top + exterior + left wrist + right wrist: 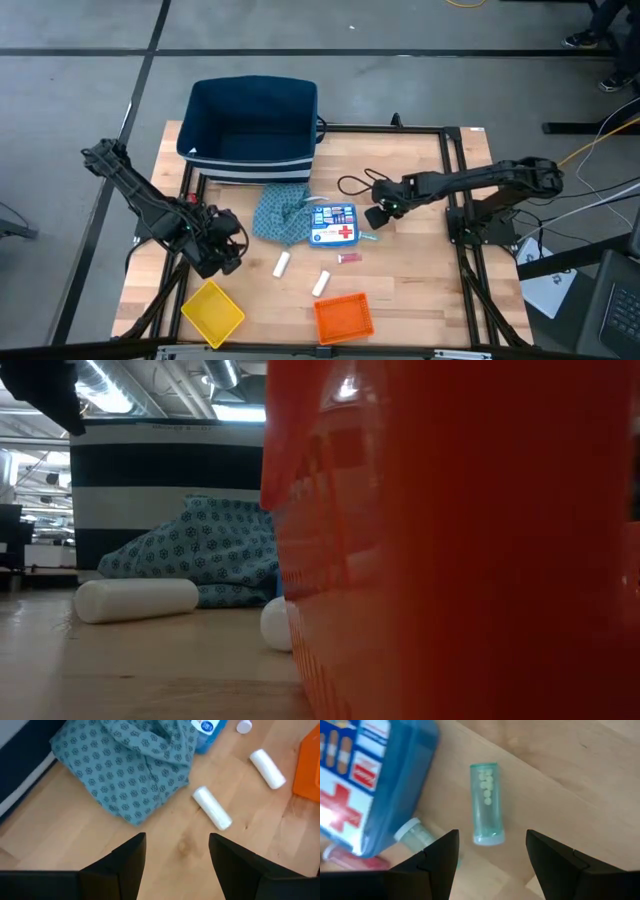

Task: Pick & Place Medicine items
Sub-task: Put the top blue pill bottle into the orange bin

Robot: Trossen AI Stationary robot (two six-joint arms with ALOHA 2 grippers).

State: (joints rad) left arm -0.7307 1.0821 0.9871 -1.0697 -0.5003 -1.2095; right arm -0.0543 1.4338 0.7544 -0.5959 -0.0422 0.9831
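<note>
The blue-and-white box with a red cross [333,224] lies flat at the table's middle, beside the teal cloth [280,213]. Two white cylinders [283,264] [321,283] and a pink piece [349,258] lie on the wood nearer the front. A small teal vial [487,802] holding pale pills lies right of the box, with a second clear vial [417,835] at the box's edge. My right gripper [378,215] hangs open just above the teal vial, fingers [437,865] on either side, apart from it. My left gripper [225,250] stands open over bare wood left of the cylinders [212,808].
A navy striped bin [252,125] stands at the far side. A yellow tray [212,312] and an orange tray [343,317] sit near the front edge; the orange tray's wall [460,540] fills much of the low view. A black cable [352,185] loops by the right arm.
</note>
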